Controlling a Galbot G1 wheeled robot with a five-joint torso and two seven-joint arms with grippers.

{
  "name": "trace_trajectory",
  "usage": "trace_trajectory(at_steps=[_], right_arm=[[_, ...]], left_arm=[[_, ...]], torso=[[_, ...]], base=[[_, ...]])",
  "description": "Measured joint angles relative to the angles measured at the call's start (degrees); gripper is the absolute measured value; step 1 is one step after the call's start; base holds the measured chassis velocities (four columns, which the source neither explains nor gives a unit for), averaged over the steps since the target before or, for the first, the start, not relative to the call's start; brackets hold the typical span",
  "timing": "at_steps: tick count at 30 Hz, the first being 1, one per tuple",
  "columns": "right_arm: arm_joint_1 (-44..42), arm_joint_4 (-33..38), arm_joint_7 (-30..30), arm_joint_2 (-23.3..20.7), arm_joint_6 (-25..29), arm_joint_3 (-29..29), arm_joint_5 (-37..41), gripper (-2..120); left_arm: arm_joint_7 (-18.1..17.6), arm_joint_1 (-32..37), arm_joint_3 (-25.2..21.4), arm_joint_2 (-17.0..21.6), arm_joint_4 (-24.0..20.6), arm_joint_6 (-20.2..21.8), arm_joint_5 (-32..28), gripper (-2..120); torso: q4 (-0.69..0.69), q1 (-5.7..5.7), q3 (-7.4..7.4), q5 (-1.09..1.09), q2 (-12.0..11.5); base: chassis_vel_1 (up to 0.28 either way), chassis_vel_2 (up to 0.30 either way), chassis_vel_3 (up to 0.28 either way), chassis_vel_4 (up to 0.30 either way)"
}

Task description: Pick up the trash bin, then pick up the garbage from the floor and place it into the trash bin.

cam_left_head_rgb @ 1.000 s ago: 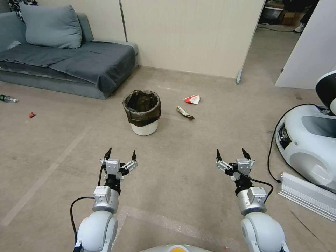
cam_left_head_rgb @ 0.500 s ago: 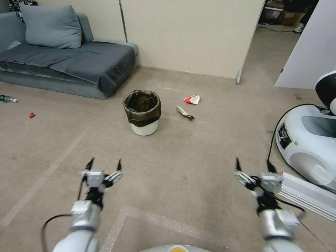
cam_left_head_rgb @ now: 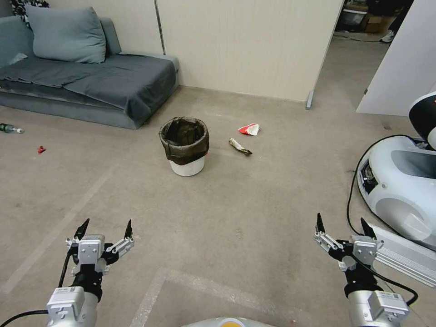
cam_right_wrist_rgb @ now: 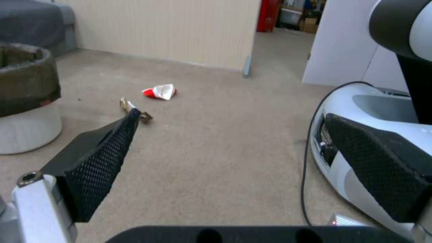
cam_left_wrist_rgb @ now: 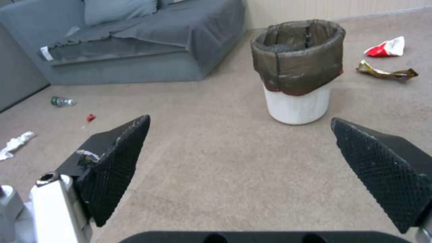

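Though bag-lined, round plastic trash bin (cam_left_head_rgb: 184, 146)

Living room, grey sofa (cam_left_head_rgb: 91, 77), carpet floor (cam_left_head_rgb: 236, 218)

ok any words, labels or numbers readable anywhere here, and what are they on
No text can be read in these views.
Red-and-white wrapper on the floor: any print is too small to read.
Crumpled yellow packet beside it: print too small and creased to read.
Green bottle near the sofa: label too small to read.
Trash bin: no label shows.
Left claw and right claw, both open: no markings show.
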Motion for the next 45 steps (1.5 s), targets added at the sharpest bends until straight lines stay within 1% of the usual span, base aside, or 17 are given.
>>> trace_trajectory(at_steps=[17, 45], right_arm=[[-0.1, -0.8, -0.4, 0.0, 0.9, -0.5, -0.3, 100], [-0.6, -1.9, 0.2, -0.1, 2.3, -0.3, -1.6, 100]], left_arm=[[0.9, -0.4, 0.1, -0.1, 0.3, -0.2, 0.1, 100], [2.0, -0.5, -0.2, -0.3, 1.1, -1.1, 0.7, 100]], torso=[[0.00, 0.00, 0.00, 0.00, 0.0], [0.01, 0.01, 0.01, 0.01, 0.0]], base=[[-0.010, 0.009, 0.007, -0.010], [-0.139, 0.147, 0.142, -0.141]])
